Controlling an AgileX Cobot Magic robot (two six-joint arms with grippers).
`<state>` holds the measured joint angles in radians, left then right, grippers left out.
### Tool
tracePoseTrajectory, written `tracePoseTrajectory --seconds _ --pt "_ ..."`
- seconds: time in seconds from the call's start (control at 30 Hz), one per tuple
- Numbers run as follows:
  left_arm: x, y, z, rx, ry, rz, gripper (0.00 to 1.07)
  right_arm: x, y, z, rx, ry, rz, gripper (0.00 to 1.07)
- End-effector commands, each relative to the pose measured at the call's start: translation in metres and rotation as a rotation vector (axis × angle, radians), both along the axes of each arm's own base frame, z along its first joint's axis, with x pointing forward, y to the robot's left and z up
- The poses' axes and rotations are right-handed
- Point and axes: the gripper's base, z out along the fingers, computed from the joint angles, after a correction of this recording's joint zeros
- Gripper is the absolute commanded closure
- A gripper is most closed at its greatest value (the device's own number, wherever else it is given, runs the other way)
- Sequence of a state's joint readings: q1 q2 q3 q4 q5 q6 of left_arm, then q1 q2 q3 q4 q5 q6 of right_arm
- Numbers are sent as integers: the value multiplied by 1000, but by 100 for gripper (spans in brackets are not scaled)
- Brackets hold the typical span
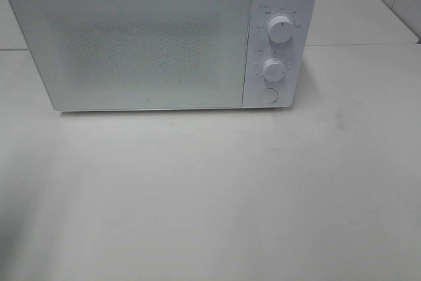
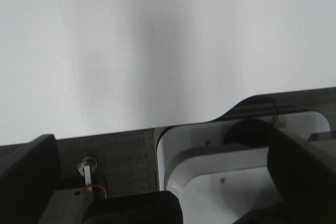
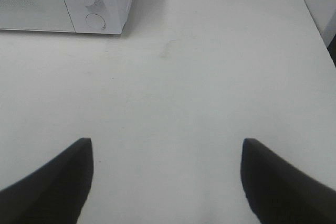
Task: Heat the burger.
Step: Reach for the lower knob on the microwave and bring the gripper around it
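Two dark fingers (image 3: 58, 182) of the right gripper (image 3: 167, 182) are framing the near edge of the right wrist view. They are standing wide apart with nothing between them, hovering over a bare white table (image 3: 210, 87). Well ahead of them, a white microwave (image 1: 158, 44) is sitting at the far side of the table with its door (image 1: 99, 77) shut. The burger is not showing in any view; it may be lying behind that frosted door, but this cannot be told. The microwave's control panel, carrying an upper knob (image 1: 281, 30), a lower knob (image 1: 273, 68) and a round button (image 1: 267, 95), is facing the right arm's side, so the right gripper is probably sitting nearer for opening the door. The left gripper (image 2: 165, 182) is also standing open and empty, its camera taking in only a pale surface and the robot's own white base parts (image 2: 220, 182).
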<state>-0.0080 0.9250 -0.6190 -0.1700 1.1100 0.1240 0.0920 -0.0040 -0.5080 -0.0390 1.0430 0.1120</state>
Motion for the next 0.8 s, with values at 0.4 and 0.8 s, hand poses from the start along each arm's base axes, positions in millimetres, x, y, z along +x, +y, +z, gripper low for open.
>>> tracePoseTrajectory --seconds 0.4,0.8 --pt "-57 2 9 10 -343 14 6 -3 0 0 -7 -31 0 32" --pt "-105 2 26 0 -670 16 6 -3 0 0 -7 -31 0 32"
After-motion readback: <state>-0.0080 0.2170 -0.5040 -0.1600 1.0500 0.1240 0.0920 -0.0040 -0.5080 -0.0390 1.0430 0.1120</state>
